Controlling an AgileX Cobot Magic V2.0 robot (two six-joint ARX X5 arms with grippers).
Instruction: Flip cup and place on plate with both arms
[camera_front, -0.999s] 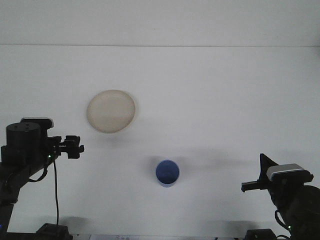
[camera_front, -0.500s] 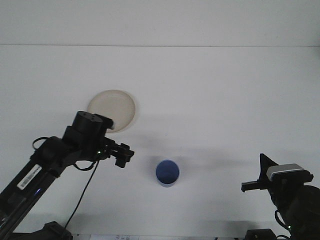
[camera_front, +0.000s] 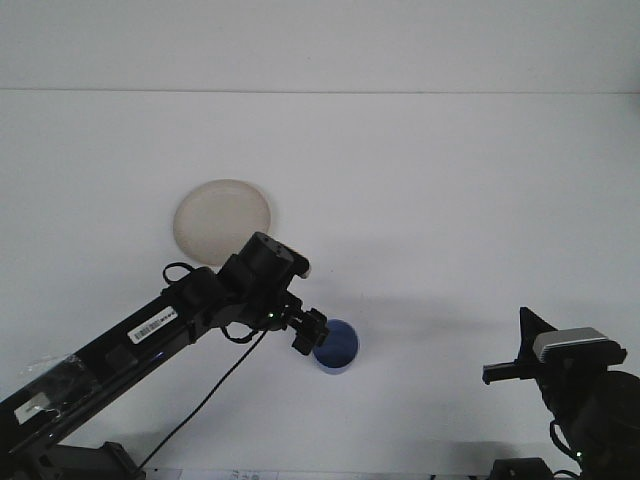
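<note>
On the white counter (camera_front: 450, 200), the beige plate (camera_front: 215, 215) is seen well behind the blue cup (camera_front: 338, 349), which stands mouth up. The left gripper (camera_front: 310, 333) is held at the cup's left rim; its opening cannot be told.

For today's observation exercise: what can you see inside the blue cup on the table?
The blue cup shows only its blue interior; no contents are visible. The left gripper covers its left rim, so that edge is hidden. The plate lies apart, bare.
</note>
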